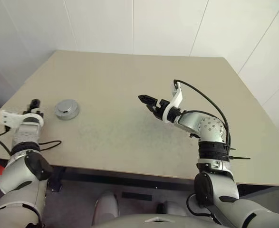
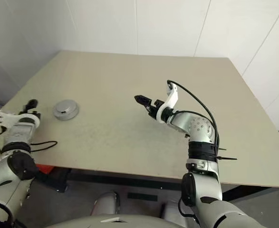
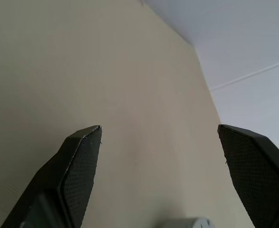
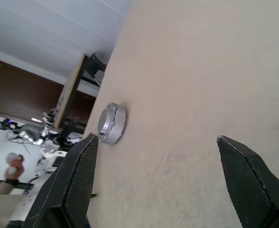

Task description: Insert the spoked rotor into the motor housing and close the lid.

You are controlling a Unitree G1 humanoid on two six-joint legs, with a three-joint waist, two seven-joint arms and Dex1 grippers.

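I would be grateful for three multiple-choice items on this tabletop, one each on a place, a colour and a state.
1. Where does the motor housing sit on the table?
A. near the robot's left edge
B. centre
C. far right corner

2. What colour is the housing?
A. red
B. silver-grey
C. black

3. How do the left gripper fingers stand?
A. shut on the housing
B. shut on nothing
C. open, holding nothing

Answers: 1 A, it lies just beside the left gripper near that edge. 2 B, its metal looks silver-grey. 3 C, the left wrist view shows a wide gap with bare table between.
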